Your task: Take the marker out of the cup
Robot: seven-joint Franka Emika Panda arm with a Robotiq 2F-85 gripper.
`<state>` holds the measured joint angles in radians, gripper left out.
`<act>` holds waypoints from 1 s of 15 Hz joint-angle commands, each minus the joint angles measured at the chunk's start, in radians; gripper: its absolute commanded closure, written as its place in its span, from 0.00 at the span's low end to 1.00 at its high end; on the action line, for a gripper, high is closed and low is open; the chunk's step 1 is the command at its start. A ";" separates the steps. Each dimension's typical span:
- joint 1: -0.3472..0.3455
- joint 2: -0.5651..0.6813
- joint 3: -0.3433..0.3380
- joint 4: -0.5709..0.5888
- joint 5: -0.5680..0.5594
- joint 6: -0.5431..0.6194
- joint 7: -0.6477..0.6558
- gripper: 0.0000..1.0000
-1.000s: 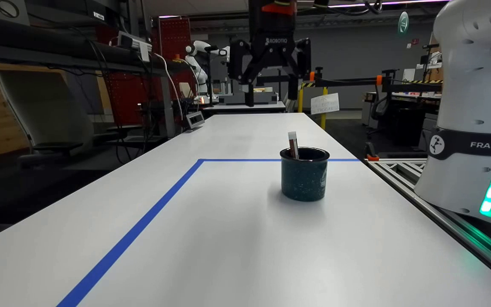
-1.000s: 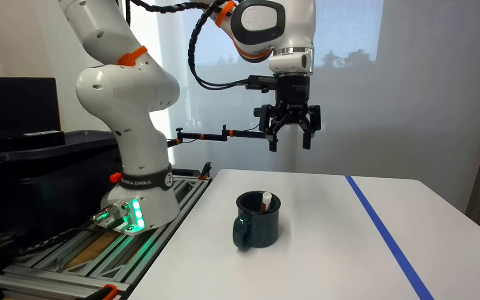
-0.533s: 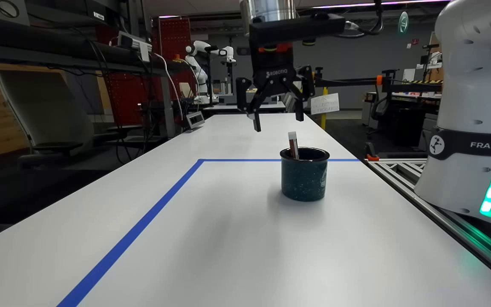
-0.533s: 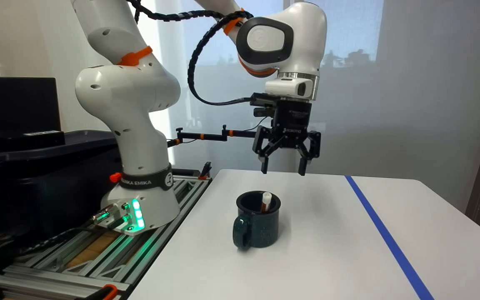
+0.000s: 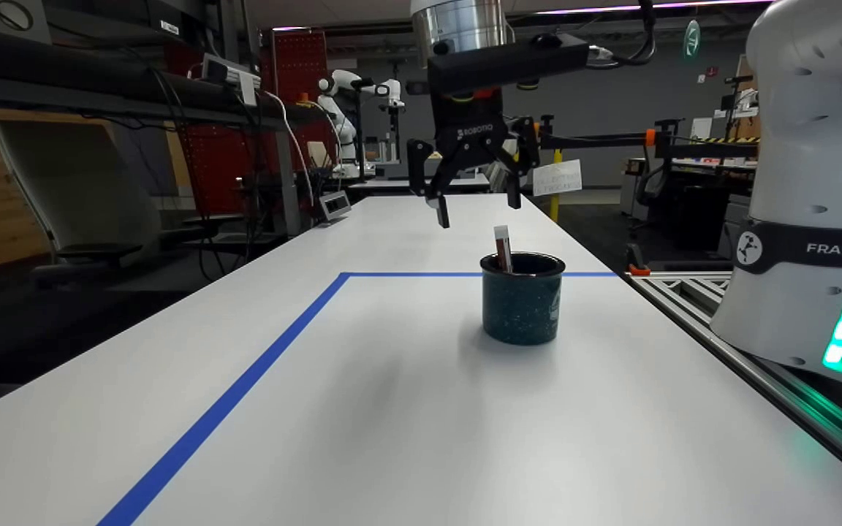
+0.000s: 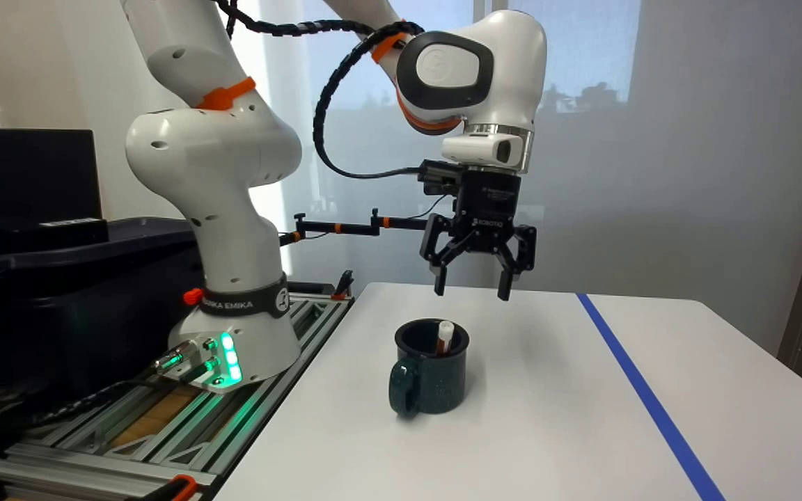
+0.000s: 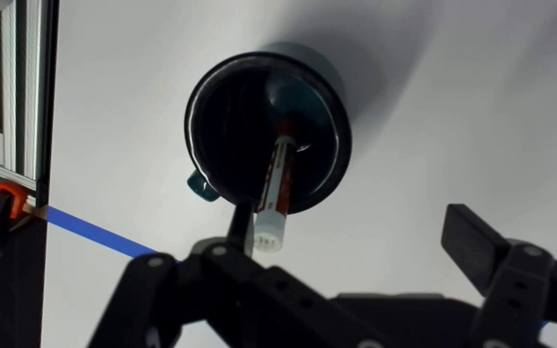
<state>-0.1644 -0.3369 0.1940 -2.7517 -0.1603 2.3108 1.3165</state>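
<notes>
The dark teal cup [image 5: 521, 310] stands upright on the white table, also in an exterior view [image 6: 443, 384]. Its handle shows there and partly in the wrist view. The marker [image 5: 503, 250] leans in the cup with its white end above the rim. In the wrist view the marker [image 7: 276, 181] has a white and red body; its lower end is inside the cup [image 7: 225, 128]. My gripper [image 6: 472, 292] is open and empty, above the cup and apart from it. In the wrist view one finger of the gripper [image 7: 348, 224] appears beside the marker's white end; contact is not evident.
Blue tape lines [image 5: 245, 391] mark the white table [image 5: 362, 438]. The arm's base [image 6: 234, 348] stands on a metal frame beside the table edge. An orange clamp [image 7: 15, 195] sits at that edge in the wrist view.
My gripper has come down and tilted slightly, toward the cup, most of it in the first half second. It stays open. The cup and marker have not moved.
</notes>
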 commanded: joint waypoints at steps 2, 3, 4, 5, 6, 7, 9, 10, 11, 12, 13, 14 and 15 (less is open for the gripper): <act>0.037 -0.007 -0.022 0.017 -0.004 -0.058 0.026 0.00; 0.040 -0.013 -0.024 0.019 -0.004 -0.078 0.028 0.00; 0.041 -0.019 -0.025 0.021 -0.004 -0.106 0.031 0.00; 0.039 -0.029 -0.021 0.018 -0.015 -0.131 0.050 0.00; 0.036 -0.040 -0.020 0.011 -0.023 -0.154 0.068 0.00; 0.039 -0.046 -0.025 0.004 -0.021 -0.164 0.065 0.00; 0.031 -0.053 -0.032 -0.011 -0.036 -0.143 0.078 0.00; 0.023 -0.035 -0.032 0.011 -0.053 -0.142 0.092 0.00; 0.022 -0.031 -0.040 0.010 -0.064 -0.118 0.083 0.00; 0.017 -0.032 -0.046 -0.001 -0.079 -0.103 0.087 0.00; 0.016 -0.030 -0.055 -0.004 -0.083 -0.094 0.081 0.00; 0.013 -0.015 -0.060 0.009 -0.090 -0.094 0.083 0.00; 0.013 -0.008 -0.067 0.010 -0.090 -0.091 0.076 0.00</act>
<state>-0.1492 -0.3503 0.1459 -2.7423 -0.2154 2.1999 1.3775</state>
